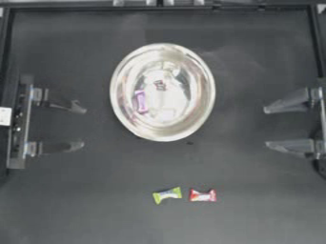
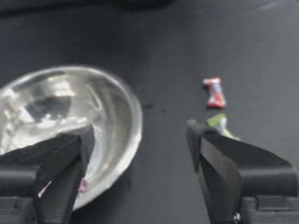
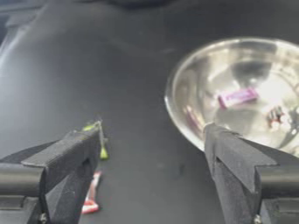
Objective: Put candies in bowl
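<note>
The silver bowl (image 1: 186, 112) stands at the table's middle. Inside it lie a purple candy (image 1: 140, 101) and a small white-and-dark candy (image 1: 159, 85). Two more candies rest on the table in front of the bowl, side by side: a lime green one (image 1: 167, 194) and a red one (image 1: 202, 195). My left gripper (image 1: 79, 126) is drawn back at the left edge, open and holding nothing. Opposite, at the right edge, my right gripper (image 1: 269, 126) is open and holding nothing too. The right wrist view shows the bowl (image 3: 192, 87), the purple candy (image 3: 238, 97) and the green candy (image 3: 100, 141).
A dark frame runs along the table's far edge and sides. The left wrist view shows the bowl (image 2: 119, 109), the red candy (image 2: 214, 92) and the green candy (image 2: 218, 122) beyond its right jaw.
</note>
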`<action>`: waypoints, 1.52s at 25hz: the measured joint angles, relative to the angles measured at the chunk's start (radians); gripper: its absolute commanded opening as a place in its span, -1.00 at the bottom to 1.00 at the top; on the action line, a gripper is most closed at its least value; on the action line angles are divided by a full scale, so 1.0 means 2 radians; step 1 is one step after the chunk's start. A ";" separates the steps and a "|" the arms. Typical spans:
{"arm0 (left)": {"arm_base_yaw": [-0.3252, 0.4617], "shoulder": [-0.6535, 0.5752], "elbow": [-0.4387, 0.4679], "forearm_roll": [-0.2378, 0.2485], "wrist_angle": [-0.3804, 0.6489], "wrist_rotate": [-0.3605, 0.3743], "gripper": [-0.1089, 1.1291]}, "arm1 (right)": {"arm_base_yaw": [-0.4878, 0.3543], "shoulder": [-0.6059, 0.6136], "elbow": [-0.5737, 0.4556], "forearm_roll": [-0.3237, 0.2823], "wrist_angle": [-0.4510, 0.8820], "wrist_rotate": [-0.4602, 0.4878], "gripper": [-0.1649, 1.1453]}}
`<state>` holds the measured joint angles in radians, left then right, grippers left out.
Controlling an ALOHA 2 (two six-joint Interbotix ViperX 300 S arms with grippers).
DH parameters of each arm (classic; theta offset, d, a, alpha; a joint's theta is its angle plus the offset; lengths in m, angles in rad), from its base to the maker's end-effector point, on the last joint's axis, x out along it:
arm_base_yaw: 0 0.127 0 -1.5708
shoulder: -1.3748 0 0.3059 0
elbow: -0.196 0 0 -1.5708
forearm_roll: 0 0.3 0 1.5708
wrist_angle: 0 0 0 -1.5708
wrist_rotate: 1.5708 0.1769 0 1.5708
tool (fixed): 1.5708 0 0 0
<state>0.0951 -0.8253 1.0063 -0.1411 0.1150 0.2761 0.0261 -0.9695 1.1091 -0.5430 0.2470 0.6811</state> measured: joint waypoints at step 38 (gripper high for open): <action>0.001 -0.067 0.062 -0.021 -0.021 0.000 0.71 | 0.104 0.462 -0.301 0.210 0.275 -0.137 0.74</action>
<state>0.0966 -0.9587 1.1305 -0.1841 0.0721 0.2761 0.2332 -0.0460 0.5077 -0.1227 0.7977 0.4080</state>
